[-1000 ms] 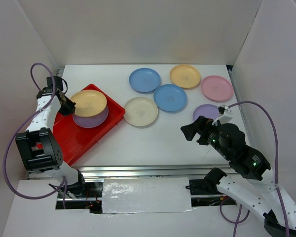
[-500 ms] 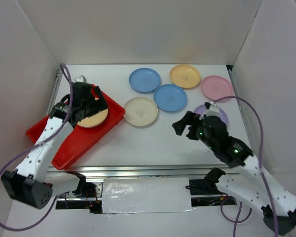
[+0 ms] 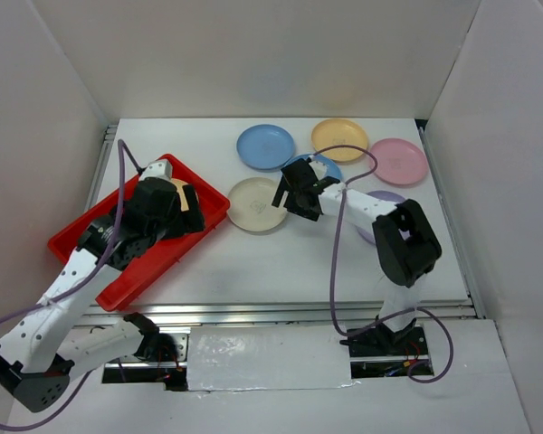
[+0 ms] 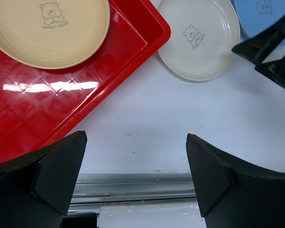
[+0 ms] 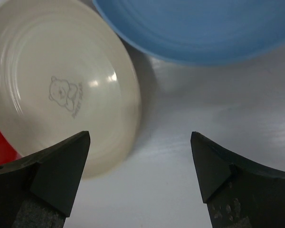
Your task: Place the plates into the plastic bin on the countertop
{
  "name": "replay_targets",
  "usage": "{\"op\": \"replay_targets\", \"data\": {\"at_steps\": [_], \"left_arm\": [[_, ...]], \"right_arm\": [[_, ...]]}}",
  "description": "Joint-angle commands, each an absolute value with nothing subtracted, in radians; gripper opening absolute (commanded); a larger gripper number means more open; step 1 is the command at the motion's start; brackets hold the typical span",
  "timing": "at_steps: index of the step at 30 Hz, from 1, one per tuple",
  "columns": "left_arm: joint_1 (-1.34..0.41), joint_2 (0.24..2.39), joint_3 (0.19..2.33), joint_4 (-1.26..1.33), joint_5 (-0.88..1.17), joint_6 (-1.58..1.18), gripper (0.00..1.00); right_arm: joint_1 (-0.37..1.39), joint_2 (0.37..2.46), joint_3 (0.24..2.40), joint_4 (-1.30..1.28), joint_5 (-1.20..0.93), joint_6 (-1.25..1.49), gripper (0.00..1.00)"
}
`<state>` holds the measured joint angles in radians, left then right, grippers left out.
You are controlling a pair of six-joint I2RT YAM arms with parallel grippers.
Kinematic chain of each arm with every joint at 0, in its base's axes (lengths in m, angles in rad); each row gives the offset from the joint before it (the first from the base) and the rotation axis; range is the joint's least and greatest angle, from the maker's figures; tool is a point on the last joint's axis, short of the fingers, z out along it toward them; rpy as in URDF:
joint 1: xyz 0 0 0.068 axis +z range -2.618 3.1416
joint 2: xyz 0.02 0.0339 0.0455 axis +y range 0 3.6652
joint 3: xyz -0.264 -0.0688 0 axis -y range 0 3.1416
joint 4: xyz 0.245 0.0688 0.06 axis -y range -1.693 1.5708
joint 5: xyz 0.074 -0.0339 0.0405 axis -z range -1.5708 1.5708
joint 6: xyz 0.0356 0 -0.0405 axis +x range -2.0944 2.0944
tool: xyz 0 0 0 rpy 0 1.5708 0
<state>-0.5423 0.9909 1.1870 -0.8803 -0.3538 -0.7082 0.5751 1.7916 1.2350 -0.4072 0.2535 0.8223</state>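
The right claw (image 5: 140, 175) hangs wide and empty, low over the desk (image 5: 180, 123). In its wrist view the cream plate (image 5: 52, 85) lies to the upper left, its rim reaching just past the lower-left finger into the gap. A blue plate (image 5: 194, 23) fills the top edge. The plate is round, so no axis matters; I judge a small shift toward frame left would straddle the rim. The left claw (image 4: 133, 175), also wide and empty, is farther off, over the red bin (image 4: 47, 109) holding a yellow-orange plate (image 4: 47, 28).
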Motion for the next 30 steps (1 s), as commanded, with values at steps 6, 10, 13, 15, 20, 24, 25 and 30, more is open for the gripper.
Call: {"op": "replay_targets", "data": {"at_steps": [6, 10, 13, 15, 20, 24, 25, 30], "left_arm": [[-0.545, 0.937, 1.141, -0.91, -0.397, -0.66, 0.99], [-0.534, 0.913, 1.115, -0.897, -0.391, -0.652, 0.99], [-0.522, 0.904, 1.101, -0.893, -0.38, -0.65, 0.99], [-0.515, 0.902, 1.094, -0.896, -0.376, -0.649, 0.99], [-0.502, 0.876, 1.074, -0.896, -0.373, -0.644, 0.99], [-0.499, 0.871, 1.066, -0.896, -0.37, -0.649, 0.99], [-0.499, 0.87, 1.066, -0.894, -0.37, -0.649, 0.99], [-0.502, 0.883, 1.066, -0.859, -0.33, -0.647, 0.99]], "right_arm": [[0.532, 1.994, 1.456, -0.495, 0.311, 0.854, 0.82], [0.551, 1.999, 1.407, -0.485, 0.319, 0.861, 0.69], [0.557, 1.999, 1.371, -0.462, 0.298, 0.862, 0.52], [0.56, 1.991, 1.342, -0.453, 0.295, 0.867, 0.44], [0.592, 1.89, 1.232, -0.422, 0.333, 0.891, 0.2], [0.62, 1.792, 1.14, -0.426, 0.379, 0.914, 0.03], [0.626, 1.772, 1.126, -0.434, 0.39, 0.919, 0.0], [0.719, 1.571, 1.019, -0.511, 0.515, 0.962, 0.0]]}}
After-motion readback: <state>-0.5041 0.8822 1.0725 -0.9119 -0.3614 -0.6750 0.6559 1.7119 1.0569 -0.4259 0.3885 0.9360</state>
